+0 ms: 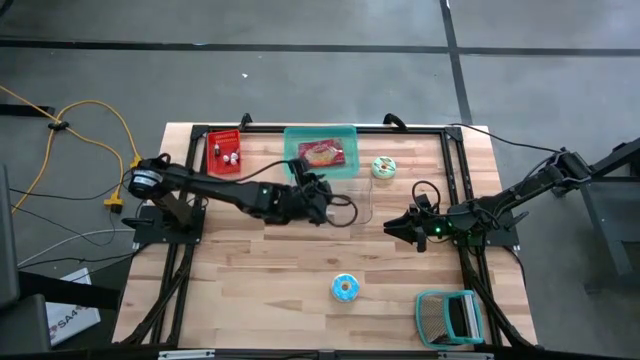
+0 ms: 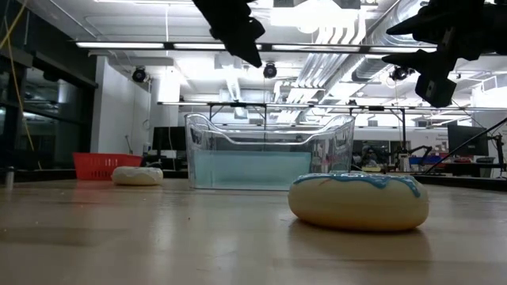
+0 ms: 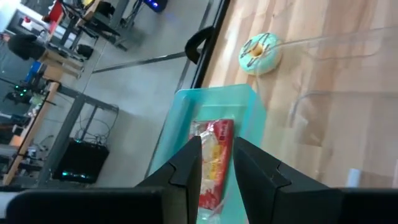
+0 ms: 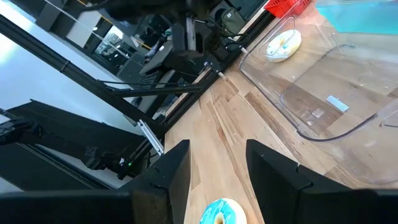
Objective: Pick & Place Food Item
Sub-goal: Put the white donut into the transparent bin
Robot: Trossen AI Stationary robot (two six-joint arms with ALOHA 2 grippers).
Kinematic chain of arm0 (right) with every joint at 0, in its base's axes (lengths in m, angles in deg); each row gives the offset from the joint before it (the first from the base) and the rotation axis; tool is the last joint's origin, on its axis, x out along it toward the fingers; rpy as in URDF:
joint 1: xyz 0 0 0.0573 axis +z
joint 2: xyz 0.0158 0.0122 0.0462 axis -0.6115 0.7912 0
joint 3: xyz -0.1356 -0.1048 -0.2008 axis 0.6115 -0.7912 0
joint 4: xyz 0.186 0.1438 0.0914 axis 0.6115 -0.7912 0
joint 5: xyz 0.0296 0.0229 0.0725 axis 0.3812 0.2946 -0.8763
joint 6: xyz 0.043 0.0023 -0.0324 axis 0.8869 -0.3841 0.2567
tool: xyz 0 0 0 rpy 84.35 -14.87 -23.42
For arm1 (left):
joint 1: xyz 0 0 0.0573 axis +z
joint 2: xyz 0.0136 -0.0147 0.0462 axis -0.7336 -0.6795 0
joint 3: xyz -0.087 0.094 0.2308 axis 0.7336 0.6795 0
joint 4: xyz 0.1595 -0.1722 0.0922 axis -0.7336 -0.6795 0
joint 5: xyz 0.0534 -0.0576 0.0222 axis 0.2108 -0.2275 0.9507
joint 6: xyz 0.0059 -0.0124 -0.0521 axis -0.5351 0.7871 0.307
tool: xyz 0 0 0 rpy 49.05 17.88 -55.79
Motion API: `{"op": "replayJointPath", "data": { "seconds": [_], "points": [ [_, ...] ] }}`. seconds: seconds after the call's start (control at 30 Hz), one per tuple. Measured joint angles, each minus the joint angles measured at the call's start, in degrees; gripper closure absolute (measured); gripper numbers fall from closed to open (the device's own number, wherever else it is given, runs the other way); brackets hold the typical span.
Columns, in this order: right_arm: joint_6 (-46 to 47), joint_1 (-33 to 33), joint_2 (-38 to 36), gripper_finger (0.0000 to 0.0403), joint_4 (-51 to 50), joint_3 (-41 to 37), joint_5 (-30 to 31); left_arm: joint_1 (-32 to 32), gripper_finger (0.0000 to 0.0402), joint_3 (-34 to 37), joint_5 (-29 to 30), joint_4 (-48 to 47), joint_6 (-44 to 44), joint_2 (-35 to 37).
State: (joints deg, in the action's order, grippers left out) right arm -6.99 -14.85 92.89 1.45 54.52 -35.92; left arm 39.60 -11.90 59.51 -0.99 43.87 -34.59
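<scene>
- wooden worktop point(image 1: 260, 270), dark frame rails along its edges
- left arm reaches from the left edge across toward centre; left gripper point(image 1: 322, 195) hangs above the worktop just in front of the teal bin, over the clear tub's near-left part
- left fingers point(image 3: 186, 163) a narrow gap apart, nothing between them; food packet shows in the bin beyond the gap
- right arm comes in from the right edge; right gripper point(image 1: 392, 227) raised over bare wood right of the clear tub, fingers point(image 4: 175, 168) spread, empty
- clear plastic tub point(image 1: 352, 200) mid-worktop, upright
- teal bin point(image 1: 320, 135) at the far edge, touching or just behind the tub
- red-and-yellow food packet point(image 1: 323, 153) lies flat inside the teal bin
- red basket point(image 1: 225, 152) at far left, left of the bin
- teal dish rack point(image 1: 449, 318) at near right corner
- green-iced donut point(image 1: 384, 167) right of the bin
- blue-iced donut point(image 1: 345, 288) near front centre, well apart from both grippers
</scene>
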Motion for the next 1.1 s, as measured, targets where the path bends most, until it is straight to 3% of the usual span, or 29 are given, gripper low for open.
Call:
{"op": "replayJointPath", "data": {
  "seconds": [0.37,0.57,1.1],
  "points": [
    [-0.02,0.0,0.0,0.0258,0.01,0.0,0.0,-3.0,0.0317,0.0,-0.24,0.16,0.2,0.0],
    [-0.02,0.0,0.0,0.0258,0.0,0.0,0.0,-5.87,0.0317,0.0,-3.42,0.17,0.63,0.0],
    [0.0,0.02,0.0,0.0258,0.02,0.0,0.0,-11.74,0.0317,0.0,-3.06,-0.07,5.01,0.0]
  ]
}}
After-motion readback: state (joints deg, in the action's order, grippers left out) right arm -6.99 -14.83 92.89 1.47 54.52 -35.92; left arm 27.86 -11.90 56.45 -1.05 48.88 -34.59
